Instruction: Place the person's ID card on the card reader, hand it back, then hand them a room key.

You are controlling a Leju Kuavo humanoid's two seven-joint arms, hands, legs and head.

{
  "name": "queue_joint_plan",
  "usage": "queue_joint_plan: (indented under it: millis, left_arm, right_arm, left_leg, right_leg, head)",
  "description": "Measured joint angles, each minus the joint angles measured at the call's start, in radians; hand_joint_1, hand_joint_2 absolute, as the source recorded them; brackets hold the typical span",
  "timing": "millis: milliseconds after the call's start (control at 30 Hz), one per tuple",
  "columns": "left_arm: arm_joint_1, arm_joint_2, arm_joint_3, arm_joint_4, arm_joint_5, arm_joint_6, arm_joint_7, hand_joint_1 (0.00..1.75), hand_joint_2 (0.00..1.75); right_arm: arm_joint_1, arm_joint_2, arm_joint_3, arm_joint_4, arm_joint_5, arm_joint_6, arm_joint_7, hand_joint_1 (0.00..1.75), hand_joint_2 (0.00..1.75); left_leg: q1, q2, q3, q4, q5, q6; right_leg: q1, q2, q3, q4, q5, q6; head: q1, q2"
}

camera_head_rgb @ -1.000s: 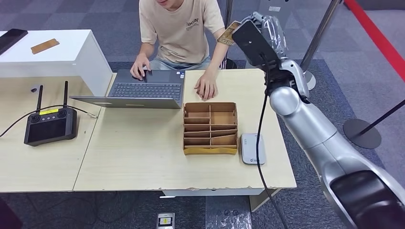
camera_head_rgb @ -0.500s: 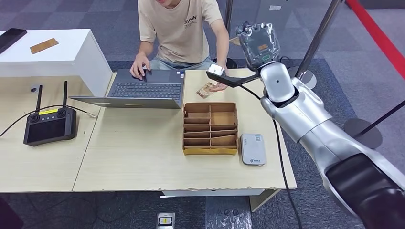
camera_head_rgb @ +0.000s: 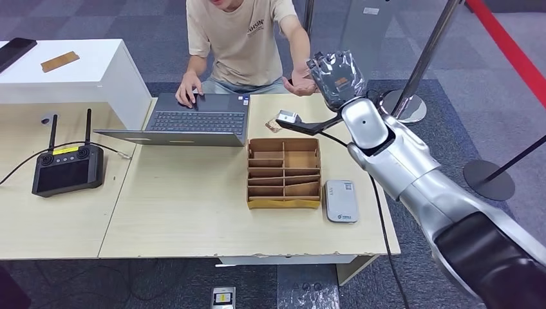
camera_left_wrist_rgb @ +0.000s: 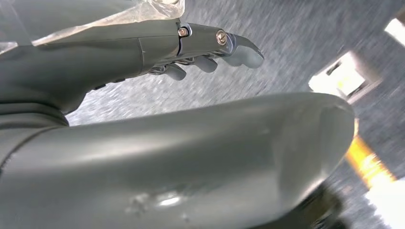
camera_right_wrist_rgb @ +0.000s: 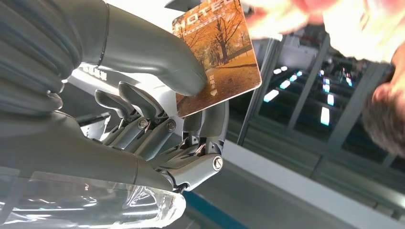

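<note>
Right hand [camera_head_rgb: 337, 76] raised beyond the table's [camera_head_rgb: 193, 212] far edge, thumb and fingers pinching a key card [camera_right_wrist_rgb: 218, 55], person's hand [camera_head_rgb: 300, 84] just beside it, left hand [camera_left_wrist_rgb: 200, 47] holding nothing, fingers nearly straight, card reader [camera_head_rgb: 340, 200] on the table beside the cardboard organizer [camera_head_rgb: 284, 172].

A silver right arm [camera_head_rgb: 412, 167] with a black cable [camera_head_rgb: 380, 212] ends in a plastic-wrapped grey right hand [camera_head_rgb: 336, 76]; the person [camera_head_rgb: 241, 38] wears a beige printed T-shirt.
</note>
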Motion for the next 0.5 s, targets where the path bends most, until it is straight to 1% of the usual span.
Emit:
queue_joint_plan:
  millis: [67, 133, 200, 267, 333, 367, 467, 500]
  left_arm:
    - [0.001, 0.0, 0.013, 0.0, 0.02, 0.066, -0.065, 0.0, 0.0]
    - [0.001, 0.001, 0.03, 0.0, 0.042, 0.11, -0.128, 0.0, 0.0]
    - [0.002, 0.003, 0.045, 0.0, 0.054, 0.128, -0.165, 0.0, 0.87]
    - [0.003, 0.005, 0.058, 0.0, 0.059, 0.135, -0.178, 0.0, 1.75]
    - [0.004, 0.007, 0.07, 0.0, 0.065, 0.143, -0.187, 0.0, 1.75]
    - [0.005, 0.007, 0.075, 0.0, 0.072, 0.149, -0.195, 0.0, 1.75]
    - [0.007, 0.009, 0.094, 0.0, 0.1, 0.16, -0.229, 0.0, 1.75]
    - [0.007, 0.009, 0.098, 0.0, 0.106, 0.161, -0.235, 0.0, 1.75]
  right_arm:
    - [0.008, -0.004, 0.0, -0.001, 0.007, 0.022, -0.002, 1.75, 1.75]
    - [0.021, -0.013, 0.0, -0.009, 0.019, 0.045, -0.005, 1.75, 1.75]
    - [0.035, -0.023, -0.001, -0.019, 0.026, 0.06, -0.008, 1.75, 1.75]
    - [0.046, -0.032, -0.002, -0.026, 0.028, 0.067, -0.008, 1.75, 1.75]
    - [0.053, -0.041, -0.005, -0.035, 0.029, 0.076, -0.006, 1.73, 1.75]
    - [0.056, -0.046, -0.007, -0.04, 0.029, 0.082, -0.003, 1.39, 1.75]
    - [0.068, -0.062, -0.013, -0.056, 0.025, 0.099, 0.004, 0.1, 0.44]
    - [0.07, -0.064, -0.015, -0.058, 0.024, 0.102, 0.004, 0.0, 0.0]
  left_leg:
    - [0.0, 0.0, 0.0, 0.0, 0.0, 0.0]
    - [0.0, 0.0, 0.0, 0.0, 0.0, 0.0]
    - [0.0, 0.0, 0.0, 0.0, 0.0, 0.0]
    - [0.0, 0.0, 0.0, 0.0, 0.0, 0.0]
    - [0.0, 0.0, 0.0, 0.0, 0.0, 0.0]
    - [0.0, 0.0, 0.0, 0.0, 0.0, 0.0]
    - [0.0, 0.0, 0.0, 0.0, 0.0, 0.0]
    - [0.0, 0.0, 0.0, 0.0, 0.0, 0.0]
  right_leg:
    - [0.0, 0.0, 0.0, 0.0, 0.0, 0.0]
    - [0.0, 0.0, 0.0, 0.0, 0.0, 0.0]
    - [0.0, 0.0, 0.0, 0.0, 0.0, 0.0]
    - [0.0, 0.0, 0.0, 0.0, 0.0, 0.0]
    - [0.0, 0.0, 0.0, 0.0, 0.0, 0.0]
    - [0.0, 0.0, 0.0, 0.0, 0.0, 0.0]
    - [0.0, 0.0, 0.0, 0.0, 0.0, 0.0]
    - [0.0, 0.0, 0.0, 0.0, 0.0, 0.0]
  head:
    - [0.0, 0.0]
    - [0.0, 0.0]
    - [0.0, 0.0]
    - [0.0, 0.0]
    - [0.0, 0.0]
    - [0.0, 0.0]
    - [0.0, 0.0]
    - [0.0, 0.0]
